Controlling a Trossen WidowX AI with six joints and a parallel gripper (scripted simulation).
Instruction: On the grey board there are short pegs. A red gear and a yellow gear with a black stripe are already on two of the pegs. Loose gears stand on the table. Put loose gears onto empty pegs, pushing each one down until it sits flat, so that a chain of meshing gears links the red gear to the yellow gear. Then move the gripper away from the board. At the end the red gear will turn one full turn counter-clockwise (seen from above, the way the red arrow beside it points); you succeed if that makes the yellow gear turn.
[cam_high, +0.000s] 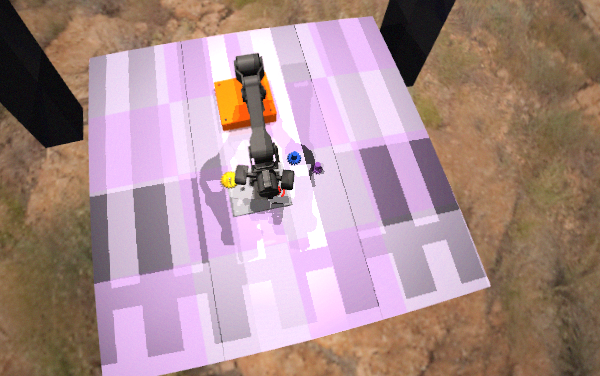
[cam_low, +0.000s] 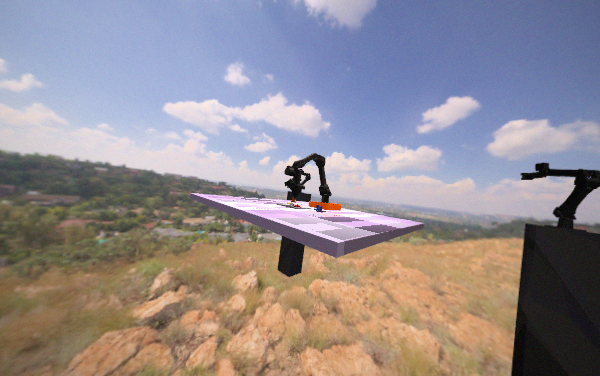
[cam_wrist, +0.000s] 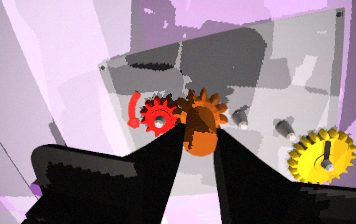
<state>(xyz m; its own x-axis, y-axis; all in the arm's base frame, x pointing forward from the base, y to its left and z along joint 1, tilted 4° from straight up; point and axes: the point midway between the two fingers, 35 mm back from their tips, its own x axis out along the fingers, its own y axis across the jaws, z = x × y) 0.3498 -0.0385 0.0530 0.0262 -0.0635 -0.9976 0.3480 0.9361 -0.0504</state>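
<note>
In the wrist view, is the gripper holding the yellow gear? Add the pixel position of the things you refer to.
No, the fingers grip the orange gear (cam_wrist: 200, 143), beside the red gear (cam_wrist: 151, 120).

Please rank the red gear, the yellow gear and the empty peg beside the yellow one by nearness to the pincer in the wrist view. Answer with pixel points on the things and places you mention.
1. Red gear (cam_wrist: 167, 117), image left.
2. Empty peg (cam_high: 242, 189) (cam_wrist: 285, 128), image right.
3. Yellow gear (cam_high: 227, 180) (cam_wrist: 310, 156), far right.

On the grey board (cam_high: 241, 206) (cam_wrist: 305, 47), the toothed red gear (cam_wrist: 165, 111) sits right and the black-striped yellow gear (cam_high: 228, 180) (cam_wrist: 311, 159) left, two bare pegs (cam_wrist: 240, 119) between. The knobbed orange gear (cam_wrist: 218, 106) is beside the red; its seating is unclear. Blue (cam_high: 294, 158) (cam_low: 317, 208) and purple gears (cam_high: 318, 168) (cam_wrist: 36, 188) stand farther right.
</note>
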